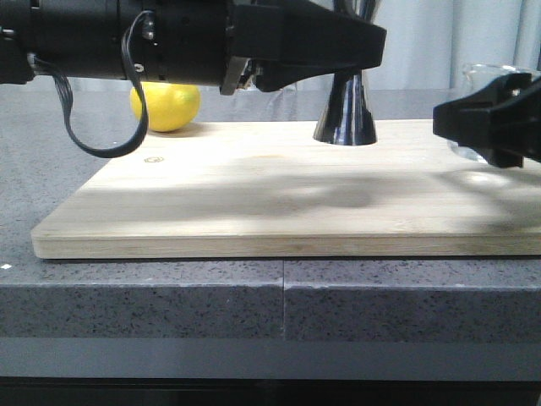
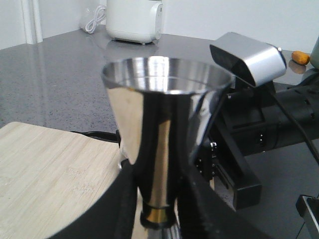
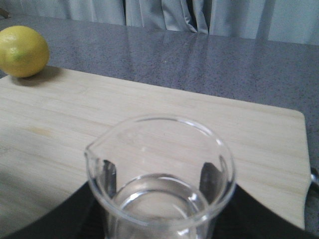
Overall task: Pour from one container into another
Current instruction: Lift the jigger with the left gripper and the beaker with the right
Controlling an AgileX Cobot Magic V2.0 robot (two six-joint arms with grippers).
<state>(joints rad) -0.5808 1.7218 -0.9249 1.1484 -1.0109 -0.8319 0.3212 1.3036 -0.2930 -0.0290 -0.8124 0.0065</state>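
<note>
Front view shows a grey speckled tabletop carrying a pale wooden board. At the far left, on the board's back left corner, sits a yellow lemon, partly hidden by the left arm that reaches in across the top of the picture. To the right of the lemon, near the board's back edge, is the steel jigger, its flared base held above the wood and its upper part masked by the left pincer. Left wrist view looks closely at the same jigger: polished cup upward, gold band at the narrow waist, with the dark fingers lying close against both sides of the waist, so the left pincer is closed on it. Behind it in that view lies the other arm with its silver camera housing.

At the right edge of the front view, the right pincer hangs over the board's right end with the glass beaker showing just above it. Right wrist view shows the beaker upright between the black fingers, which press on its wall through the glass; clear liquid sits low inside.
</note>
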